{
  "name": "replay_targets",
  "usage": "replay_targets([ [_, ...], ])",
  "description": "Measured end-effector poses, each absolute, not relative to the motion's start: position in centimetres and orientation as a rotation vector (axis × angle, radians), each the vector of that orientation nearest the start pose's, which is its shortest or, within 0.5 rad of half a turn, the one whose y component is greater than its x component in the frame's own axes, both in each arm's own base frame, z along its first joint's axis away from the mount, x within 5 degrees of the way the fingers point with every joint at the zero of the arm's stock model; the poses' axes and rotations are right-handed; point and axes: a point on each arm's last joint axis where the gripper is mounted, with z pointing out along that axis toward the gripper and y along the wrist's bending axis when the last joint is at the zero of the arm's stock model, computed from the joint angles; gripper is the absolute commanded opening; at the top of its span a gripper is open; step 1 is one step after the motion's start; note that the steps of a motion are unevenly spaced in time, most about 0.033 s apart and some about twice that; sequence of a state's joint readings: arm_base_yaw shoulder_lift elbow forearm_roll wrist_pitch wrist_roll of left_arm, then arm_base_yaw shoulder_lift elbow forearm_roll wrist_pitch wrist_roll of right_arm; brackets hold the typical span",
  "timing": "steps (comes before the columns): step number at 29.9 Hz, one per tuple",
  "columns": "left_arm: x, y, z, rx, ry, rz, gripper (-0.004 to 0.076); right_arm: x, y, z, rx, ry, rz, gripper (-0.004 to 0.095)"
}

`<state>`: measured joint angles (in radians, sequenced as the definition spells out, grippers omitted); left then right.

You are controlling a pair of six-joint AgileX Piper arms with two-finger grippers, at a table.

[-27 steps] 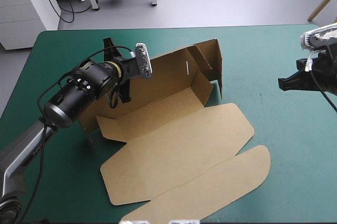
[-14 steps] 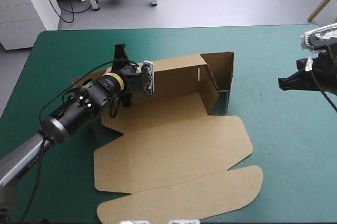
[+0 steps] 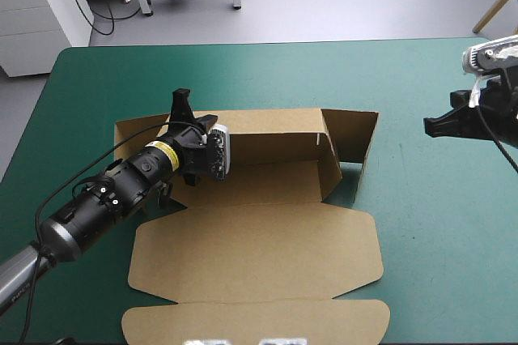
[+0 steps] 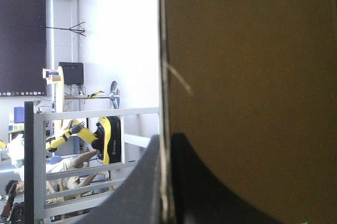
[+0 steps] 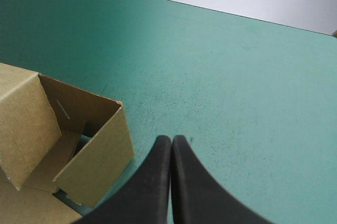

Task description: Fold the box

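The brown box [image 3: 259, 240] lies mid-table with its long back wall [image 3: 267, 130] raised and its lid flat toward the table's front edge. An end flap [image 3: 352, 138] stands up at its right end. My left gripper [image 3: 193, 112] is shut on the back wall's top edge near its left end. In the left wrist view the board [image 4: 253, 77] runs between the fingers of that gripper [image 4: 165, 142]. My right gripper [image 3: 430, 126] hangs shut, holding nothing, to the right of the box. From the right wrist view, the raised end corner of the box [image 5: 95, 166] lies ahead of that gripper [image 5: 171, 141] and to one side.
A strip of teal-green cover [image 3: 405, 199] separates the box's right end from my right gripper. The table's right edge [image 3: 506, 61] runs close behind that gripper. The lid's front flap [image 3: 259, 321] reaches nearly to the table's front edge.
My left gripper has swung the box round, so the back wall now runs parallel to the far edge and the lid has turned toward the front. The right gripper has barely moved.
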<state>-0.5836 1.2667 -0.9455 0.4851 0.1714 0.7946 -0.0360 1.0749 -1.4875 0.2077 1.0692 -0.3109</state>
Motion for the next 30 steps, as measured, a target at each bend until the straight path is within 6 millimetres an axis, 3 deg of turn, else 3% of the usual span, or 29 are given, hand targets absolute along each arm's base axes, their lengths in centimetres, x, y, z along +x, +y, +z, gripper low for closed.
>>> replay_targets([
  [9, 25.4, -16.0, 31.8, 1.600, 1.246, 0.513, -0.0010, 18.5, 1.1, 48.2, -0.289, 2.099, 0.065, 0.0034],
  [12, 25.9, -16.2, 31.6, 1.602, 1.248, 0.513, -0.0010, 18.5, 1.1, 48.2, -0.289, 2.098, 0.065, 0.0171],
  [18, 26.1, -16.3, 31.3, 1.603, 1.247, 0.509, -0.0010, 18.8, 1.2, 48.9, -0.288, 2.078, 0.073, 0.0669],
  [20, 26.1, -16.3, 31.3, 1.600, 1.251, 0.506, -0.0010, 19.0, 1.3, 49.3, -0.288, 2.067, 0.099, 0.0764],
  [25, 26.1, -16.3, 31.3, 1.593, 1.258, 0.499, -0.0010, 20.7, 1.9, 50.3, -0.293, 2.037, 0.193, 0.0802],
  [30, 26.1, -16.3, 31.3, 1.590, 1.260, 0.497, -0.0010, 23.9, 2.2, 50.9, -0.310, 2.040, 0.254, 0.0800],
])
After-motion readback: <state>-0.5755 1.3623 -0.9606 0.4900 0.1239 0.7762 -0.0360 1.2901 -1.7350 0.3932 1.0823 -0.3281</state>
